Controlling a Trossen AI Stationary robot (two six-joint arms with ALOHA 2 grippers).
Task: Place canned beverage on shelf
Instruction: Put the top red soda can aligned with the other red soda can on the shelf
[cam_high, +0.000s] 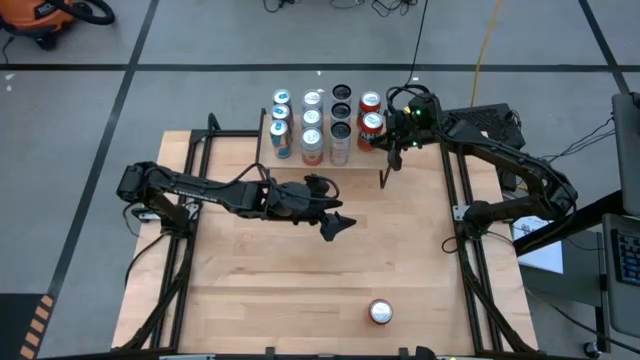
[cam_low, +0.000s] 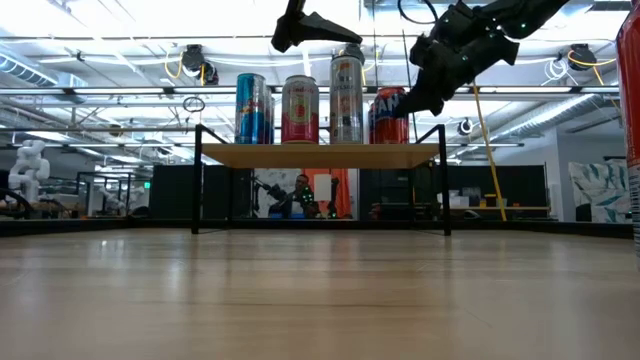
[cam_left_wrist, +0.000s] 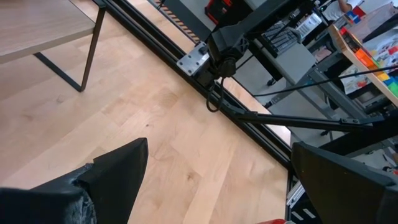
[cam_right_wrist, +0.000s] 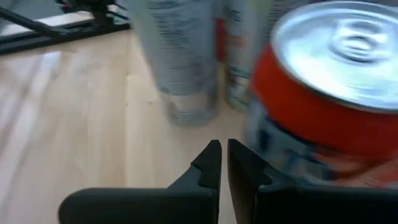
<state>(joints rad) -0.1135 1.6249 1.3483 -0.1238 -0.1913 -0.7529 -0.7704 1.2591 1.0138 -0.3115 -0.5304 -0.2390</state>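
The shelf (cam_low: 320, 155) stands at the table's far edge with several cans in rows on its top, among them a blue can (cam_low: 251, 108), a tall silver can (cam_low: 346, 100) and an orange-red can (cam_right_wrist: 329, 93) at its right end. My right gripper (cam_right_wrist: 224, 163) is shut and empty, just to the right of that orange-red can (cam_high: 371, 125). My left gripper (cam_high: 338, 225) hangs open and empty over the table's middle. Another red can (cam_high: 380, 312) stands upright on the table near its front edge. My right gripper's shut fingers (cam_right_wrist: 245, 171) stand close beside the lower side of the orange-red can, which stands upright on the shelf. I cannot tell whether they touch it.
The shelf's thin black legs (cam_low: 446, 180) reach down to the table. Black frame rails (cam_high: 465, 230) run along the table's left and right sides. Bare wood lies between the shelf and the red can at the front. A person shows in the room behind the shelf (cam_low: 300, 195).
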